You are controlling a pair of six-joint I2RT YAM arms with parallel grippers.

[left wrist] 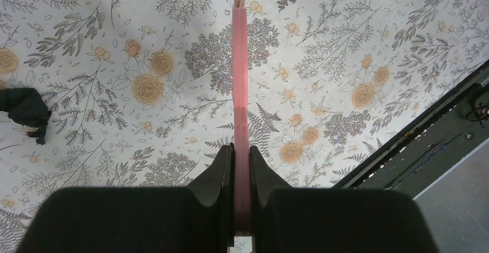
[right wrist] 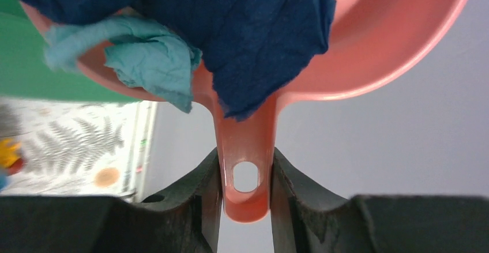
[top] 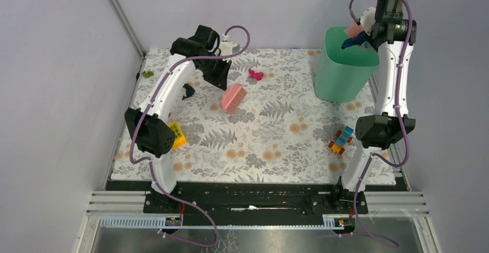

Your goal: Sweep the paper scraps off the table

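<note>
My left gripper (top: pixel 223 83) is shut on a pink brush (top: pixel 234 98), held over the back left of the table (top: pixel 271 149); the left wrist view shows the brush edge-on (left wrist: pixel 240 86) between the shut jaws (left wrist: pixel 241 169). A magenta scrap (top: pixel 255 74) lies right of the brush. A dark blue scrap (top: pixel 188 91) lies to its left and shows in the left wrist view (left wrist: pixel 23 108). My right gripper (top: pixel 364 34) is shut (right wrist: pixel 245 184) on the handle of the pink dustpan (right wrist: pixel 380 40), tilted over the green bin (top: pixel 344 68). Dark blue (right wrist: pixel 230 22) and cyan (right wrist: pixel 150 57) scraps lie in the pan.
A yellow studded brick (top: pixel 177 135) sits by the left arm. A multicoloured toy-brick vehicle (top: pixel 341 139) sits at the right near the right arm. A small green object (top: pixel 148 74) lies at the table's far left edge. A black rail (left wrist: pixel 427 138) borders the table.
</note>
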